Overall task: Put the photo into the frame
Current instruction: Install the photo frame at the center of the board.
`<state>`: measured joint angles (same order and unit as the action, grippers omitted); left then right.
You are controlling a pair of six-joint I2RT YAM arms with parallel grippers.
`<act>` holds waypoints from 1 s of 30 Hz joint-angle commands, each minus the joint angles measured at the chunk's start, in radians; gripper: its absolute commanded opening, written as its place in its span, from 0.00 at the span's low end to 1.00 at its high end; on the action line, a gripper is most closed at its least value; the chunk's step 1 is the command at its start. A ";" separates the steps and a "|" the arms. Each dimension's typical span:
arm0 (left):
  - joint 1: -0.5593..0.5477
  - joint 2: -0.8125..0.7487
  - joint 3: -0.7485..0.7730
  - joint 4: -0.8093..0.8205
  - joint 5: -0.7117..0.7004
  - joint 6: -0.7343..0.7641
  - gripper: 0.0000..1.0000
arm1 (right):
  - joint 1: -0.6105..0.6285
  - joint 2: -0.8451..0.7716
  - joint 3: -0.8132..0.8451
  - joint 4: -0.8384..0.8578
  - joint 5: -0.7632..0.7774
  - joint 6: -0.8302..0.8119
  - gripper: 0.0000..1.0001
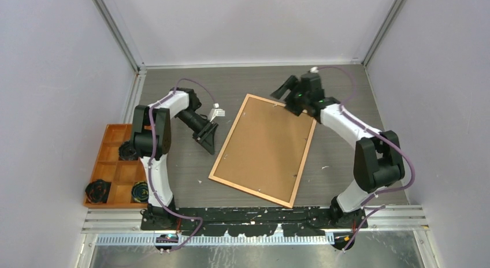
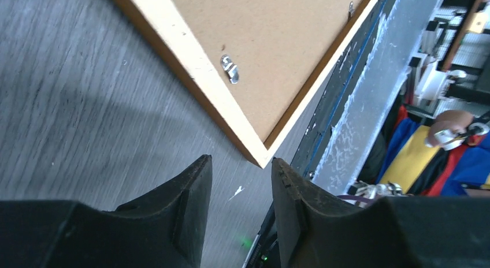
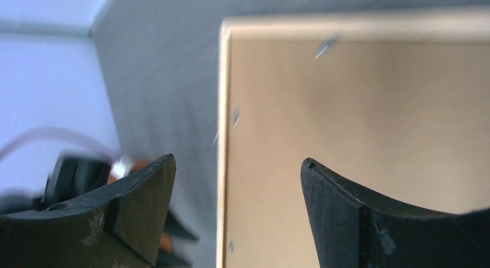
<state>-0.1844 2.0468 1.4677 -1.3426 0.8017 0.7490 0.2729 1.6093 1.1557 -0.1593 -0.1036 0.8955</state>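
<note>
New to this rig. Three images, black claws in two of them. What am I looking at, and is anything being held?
Two robot arms are bolted at the near edge of a grey table. The overhead picture comes from a fixed camera above and behind them. The other two come from cameras on the wrists, so the black claws are each arm's own fingers. A wooden frame lies back-side up, its brown board showing. The left gripper hangs open beside the frame's left rail. The right gripper is open above the far right corner. Nothing is held. An orange tray with black items sits at the left. No photo is visible.
</note>
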 commanded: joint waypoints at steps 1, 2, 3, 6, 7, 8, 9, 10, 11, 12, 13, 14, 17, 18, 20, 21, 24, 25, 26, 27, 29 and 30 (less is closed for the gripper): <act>0.000 0.054 -0.007 0.009 0.045 -0.024 0.43 | 0.163 0.036 -0.066 0.139 -0.129 0.093 0.82; 0.000 0.060 -0.013 0.012 0.051 -0.024 0.43 | 0.196 0.046 -0.082 0.154 -0.146 0.110 0.81; 0.000 0.065 -0.018 0.015 0.054 -0.027 0.43 | 0.231 0.052 -0.094 0.187 -0.160 0.136 0.81; 0.000 0.084 -0.028 0.025 0.069 -0.031 0.41 | 0.326 0.072 -0.126 0.241 -0.168 0.188 0.80; 0.000 0.090 -0.030 0.025 0.075 -0.033 0.40 | 0.351 0.078 -0.133 0.253 -0.169 0.202 0.80; 0.000 0.095 -0.030 0.026 0.081 -0.035 0.39 | 0.375 0.085 -0.136 0.269 -0.168 0.217 0.80; 0.000 0.099 -0.030 0.029 0.085 -0.039 0.38 | 0.393 0.092 -0.142 0.287 -0.166 0.235 0.79; 0.000 0.103 -0.032 0.034 0.088 -0.045 0.37 | 0.413 0.099 -0.148 0.308 -0.165 0.249 0.79; 0.000 0.107 -0.033 0.039 0.089 -0.052 0.37 | 0.435 0.107 -0.150 0.324 -0.164 0.263 0.78; 0.000 0.110 -0.036 0.045 0.090 -0.055 0.36 | 0.449 0.115 -0.151 0.332 -0.161 0.268 0.77; 0.000 0.113 -0.038 0.049 0.091 -0.059 0.35 | 0.463 0.120 -0.151 0.339 -0.159 0.273 0.77; 0.000 0.114 -0.040 0.057 0.091 -0.067 0.34 | 0.476 0.132 -0.152 0.351 -0.157 0.283 0.77; 0.000 0.119 -0.045 0.065 0.093 -0.077 0.33 | 0.513 0.164 -0.156 0.389 -0.155 0.304 0.75; 0.000 0.121 -0.046 0.070 0.093 -0.079 0.31 | 0.524 0.176 -0.152 0.392 -0.153 0.306 0.75; 0.000 0.127 -0.047 0.075 0.093 -0.085 0.30 | 0.540 0.199 -0.152 0.403 -0.152 0.315 0.75; 0.000 0.132 -0.047 0.077 0.093 -0.087 0.30 | 0.547 0.209 -0.152 0.410 -0.153 0.320 0.75; 0.000 0.137 -0.051 0.087 0.091 -0.096 0.29 | 0.555 0.228 -0.149 0.414 -0.154 0.324 0.74; 0.000 0.138 -0.052 0.091 0.090 -0.097 0.29 | 0.555 0.234 -0.148 0.414 -0.154 0.323 0.74; 0.000 0.139 -0.052 0.092 0.090 -0.097 0.28 | 0.557 0.236 -0.147 0.412 -0.155 0.323 0.74; 0.000 0.140 -0.054 0.094 0.091 -0.099 0.28 | 0.558 0.242 -0.144 0.408 -0.157 0.320 0.74; 0.000 0.143 -0.055 0.097 0.093 -0.101 0.28 | 0.562 0.252 -0.141 0.400 -0.159 0.316 0.73; 0.000 0.145 -0.054 0.096 0.093 -0.102 0.28 | 0.562 0.258 -0.140 0.400 -0.161 0.315 0.73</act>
<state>-0.1833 2.1860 1.4178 -1.2564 0.8627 0.6563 0.8291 1.8599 1.0019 0.2024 -0.2642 1.2068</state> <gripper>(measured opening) 0.283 0.737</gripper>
